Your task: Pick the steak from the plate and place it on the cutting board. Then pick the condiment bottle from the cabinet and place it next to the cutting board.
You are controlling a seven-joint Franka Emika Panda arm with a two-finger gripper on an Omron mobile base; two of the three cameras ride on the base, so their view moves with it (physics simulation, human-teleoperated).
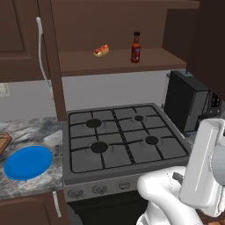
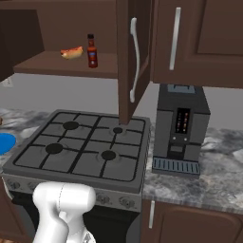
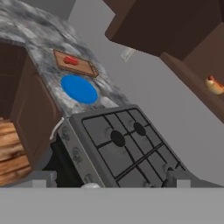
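Note:
In the hand view the red steak (image 3: 71, 61) lies on the brown cutting board (image 3: 77, 65), far off on the marble counter. Beside the board sits the bare blue plate (image 3: 79, 89), which also shows left of the stove (image 1: 28, 162). The condiment bottle (image 1: 136, 47) (image 2: 92, 51) stands upright on the inner shelf of the open cabinet (image 1: 114, 62). My gripper (image 3: 108, 179) is open with nothing between its fingertips (image 3: 41, 176). It hangs high in front of the stove, far from bottle and board.
A hot dog in a bun (image 1: 101, 51) (image 3: 214, 85) lies on the shelf left of the bottle. The gas stove (image 1: 123, 136) is below the cabinet. A dark coffee machine (image 2: 180, 128) stands to its right. The open cabinet door (image 2: 134, 57) juts out over the stove.

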